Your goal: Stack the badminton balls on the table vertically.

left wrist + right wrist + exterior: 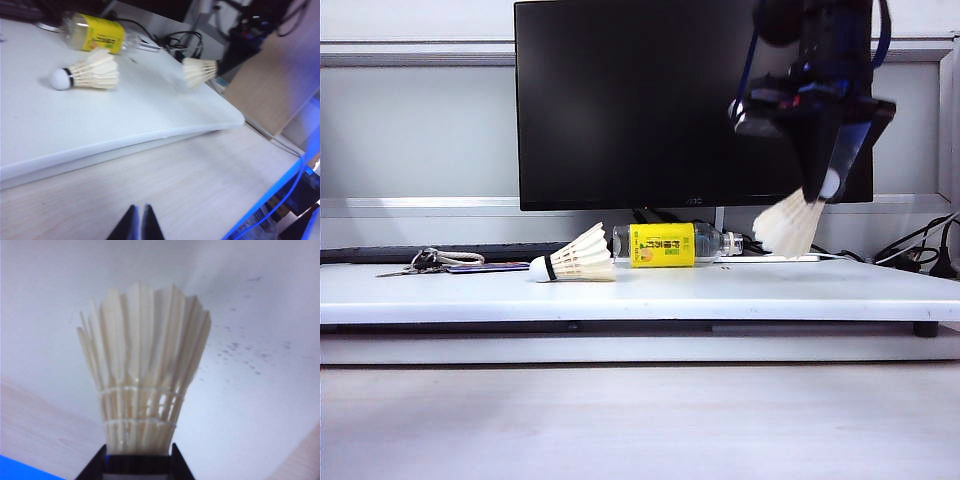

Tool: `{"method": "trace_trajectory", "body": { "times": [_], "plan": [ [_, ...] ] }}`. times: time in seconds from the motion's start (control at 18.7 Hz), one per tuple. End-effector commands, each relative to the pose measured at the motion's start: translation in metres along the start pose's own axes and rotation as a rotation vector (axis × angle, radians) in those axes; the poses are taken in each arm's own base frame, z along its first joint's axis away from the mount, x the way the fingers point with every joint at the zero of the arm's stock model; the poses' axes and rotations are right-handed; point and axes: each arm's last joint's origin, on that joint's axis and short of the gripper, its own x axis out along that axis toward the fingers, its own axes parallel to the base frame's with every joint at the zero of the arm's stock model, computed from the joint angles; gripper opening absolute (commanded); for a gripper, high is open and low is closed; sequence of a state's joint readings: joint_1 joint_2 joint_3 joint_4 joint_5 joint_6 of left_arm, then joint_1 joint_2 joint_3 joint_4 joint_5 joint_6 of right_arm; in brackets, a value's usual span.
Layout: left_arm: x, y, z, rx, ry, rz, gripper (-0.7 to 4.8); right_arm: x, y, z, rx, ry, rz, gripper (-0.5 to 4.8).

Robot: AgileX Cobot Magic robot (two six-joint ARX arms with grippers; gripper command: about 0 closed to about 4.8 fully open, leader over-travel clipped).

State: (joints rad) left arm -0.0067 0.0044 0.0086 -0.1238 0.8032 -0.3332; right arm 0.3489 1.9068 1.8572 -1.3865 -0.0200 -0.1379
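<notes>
One badminton ball (575, 262) lies on its side on the white table (740, 290), cork tip to the left, just in front of a bottle; the left wrist view shows it too (92, 75). My right gripper (820, 185) hangs above the table's right part, shut on the cork end of the other badminton ball (788, 225), whose feathers point down and to the left. In the right wrist view its feather cone (142, 370) fans out from between the right gripper (138, 452). My left gripper (140, 209) is shut and empty over the wooden surface in front of the table.
A clear bottle with a yellow label (665, 245) lies behind the resting shuttlecock. A black monitor (640, 100) stands at the back. Keys (430, 262) lie at the far left, cables (920, 255) at the far right. The table's front edge (150, 142) runs ahead of the left gripper.
</notes>
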Motion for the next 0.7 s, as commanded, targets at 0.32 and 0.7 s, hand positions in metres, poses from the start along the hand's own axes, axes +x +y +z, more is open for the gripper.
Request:
{"method": "trace_trajectory", "body": {
  "times": [0.32,0.7],
  "plan": [
    [0.0007,-0.0004,-0.0028,-0.008,0.021,-0.02,0.26,-0.0039,0.0005,-0.0007,0.021,-0.013,0.011,0.95],
    [0.0007,-0.0007,-0.0029,-0.011,0.025,-0.031,0.26,-0.0028,0.0006,-0.0002,0.034,-0.012,0.026,0.99]
  ]
}}
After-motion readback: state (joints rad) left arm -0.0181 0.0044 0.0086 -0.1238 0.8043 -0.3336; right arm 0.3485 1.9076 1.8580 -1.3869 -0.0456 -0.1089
